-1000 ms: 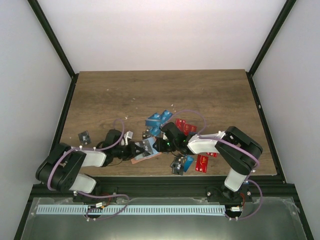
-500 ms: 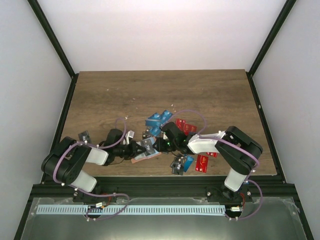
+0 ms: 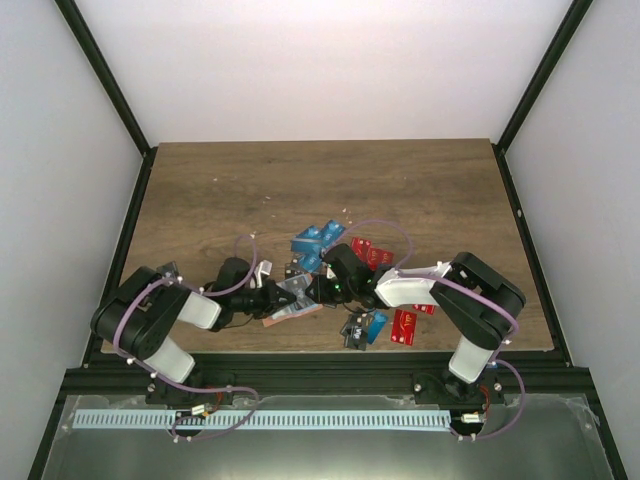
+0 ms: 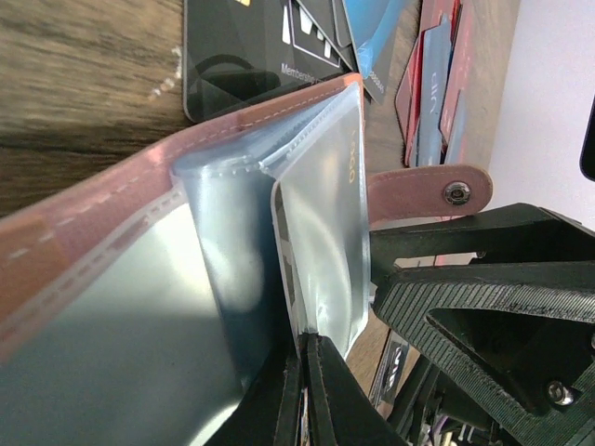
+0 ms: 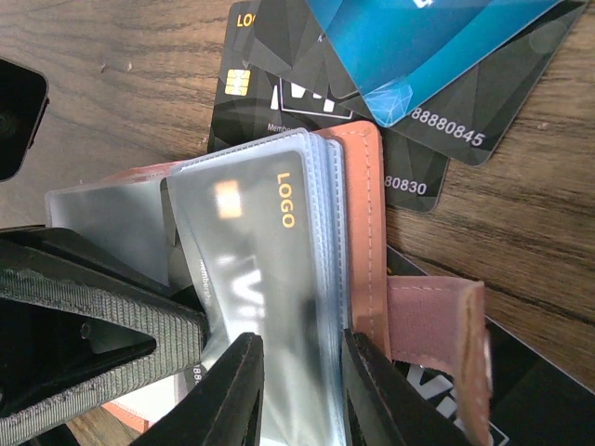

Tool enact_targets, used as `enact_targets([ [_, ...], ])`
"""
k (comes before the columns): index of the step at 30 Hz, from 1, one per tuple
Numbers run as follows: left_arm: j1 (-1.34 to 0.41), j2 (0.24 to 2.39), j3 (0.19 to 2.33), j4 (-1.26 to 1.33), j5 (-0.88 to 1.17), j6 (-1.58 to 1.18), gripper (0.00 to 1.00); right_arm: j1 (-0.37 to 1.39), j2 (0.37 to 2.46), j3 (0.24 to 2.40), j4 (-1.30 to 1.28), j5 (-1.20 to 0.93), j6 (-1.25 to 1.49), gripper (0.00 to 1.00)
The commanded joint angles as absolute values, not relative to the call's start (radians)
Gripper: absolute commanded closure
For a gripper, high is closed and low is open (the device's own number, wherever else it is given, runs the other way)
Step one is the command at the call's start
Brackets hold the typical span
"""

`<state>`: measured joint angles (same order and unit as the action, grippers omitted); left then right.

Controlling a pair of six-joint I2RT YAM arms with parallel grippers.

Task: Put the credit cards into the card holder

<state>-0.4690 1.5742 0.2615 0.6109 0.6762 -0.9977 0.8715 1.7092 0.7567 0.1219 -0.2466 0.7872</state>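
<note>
I am in the middle of loading one card. The small tan-orange leather-like card holder (image 3: 290, 308) lies open on the brown wooden table (image 3: 250, 190), close to its near edge and a little left of the middle, between my two arms. My left gripper (image 4: 302, 390) is closed, its fingertips at the card's edge at the mouth of one of the holder's cloudy clear plastic sleeves (image 4: 321, 232), pushing the card in. My right gripper (image 5: 302, 390) is closed partway, one finger over the face of the card, a black plastic one with a gold LOGO mark (image 5: 270, 251), and the other past the sleeve's edge. That card looks dimmed behind plastic, so I judge it is already well into a pocket, though I cannot tell how deep it sits. The next move calls for a short, straight push along the sleeve and then a clean release, while the right gripper keeps the pocket mouth from buckling. The other pockets I can see look empty. The holder's pink-brown snap strap (image 5: 437, 325) hangs free on its right side. Most of the work remains. A loose black chip card (image 5: 251, 84) and a shiny blue card (image 5: 437, 46) lie just behind the holder. Red cards (image 3: 372, 252) lie toward the middle of the table, and another red card (image 3: 405, 325) lies by the near edge on the right.
</note>
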Motion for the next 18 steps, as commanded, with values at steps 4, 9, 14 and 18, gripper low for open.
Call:
enact_targets([
  [4, -0.493, 1.608, 0.273, 0.627, 0.632, -1.024, 0.96, 0.881, 1.712, 0.745, 0.108, -0.304, 0.801, 0.74],
  [9, -0.493, 1.556, 0.272, 0.502, 0.607, -0.988, 0.88, 0.880, 1.682, 0.743, 0.072, -0.264, 0.786, 0.74],
  [14, -0.493, 1.488, 0.257, 0.430, 0.595, -0.966, 0.79, 0.881, 1.652, 0.747, 0.046, -0.233, 0.767, 0.72],
  [18, -0.493, 1.434, 0.263, 0.361, 0.606, -0.952, 0.74, 0.879, 1.634, 0.752, 0.030, -0.218, 0.757, 0.72],
])
